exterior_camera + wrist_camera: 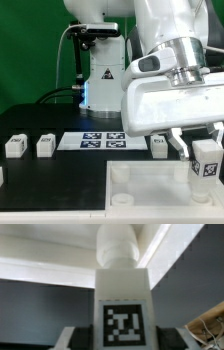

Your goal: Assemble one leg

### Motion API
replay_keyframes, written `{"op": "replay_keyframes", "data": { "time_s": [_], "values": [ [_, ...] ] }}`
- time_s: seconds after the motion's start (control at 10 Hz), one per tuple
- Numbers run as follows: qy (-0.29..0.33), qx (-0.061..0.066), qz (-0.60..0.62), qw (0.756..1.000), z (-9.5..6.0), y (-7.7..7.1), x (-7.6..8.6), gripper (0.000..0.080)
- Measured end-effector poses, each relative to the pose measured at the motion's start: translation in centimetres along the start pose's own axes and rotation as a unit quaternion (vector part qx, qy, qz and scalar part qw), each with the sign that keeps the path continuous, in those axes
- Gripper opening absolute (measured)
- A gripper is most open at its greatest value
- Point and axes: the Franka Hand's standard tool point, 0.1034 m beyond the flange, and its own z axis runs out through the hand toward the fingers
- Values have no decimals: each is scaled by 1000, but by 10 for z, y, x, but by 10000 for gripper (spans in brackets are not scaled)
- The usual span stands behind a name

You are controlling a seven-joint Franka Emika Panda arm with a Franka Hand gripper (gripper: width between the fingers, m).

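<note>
Gripper [204, 147] with jaws closed narrowly on one leg [207, 163]. The leg is held upright, tag outward, over the tabletop [150, 195] near its front corner on the exterior view's right. Whether the leg touches the tabletop cannot be told. Beyond the tabletop's far edge lie the marker board [103, 141] and three spare legs [45, 146].
</note>
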Motion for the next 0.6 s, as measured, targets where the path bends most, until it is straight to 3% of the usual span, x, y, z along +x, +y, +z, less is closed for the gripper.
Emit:
{"op": "replay_keyframes", "data": {
  "time_s": [0.6],
  "values": [
    [-2, 2, 0, 1000, 2, -3, 2, 292]
  ]
}}
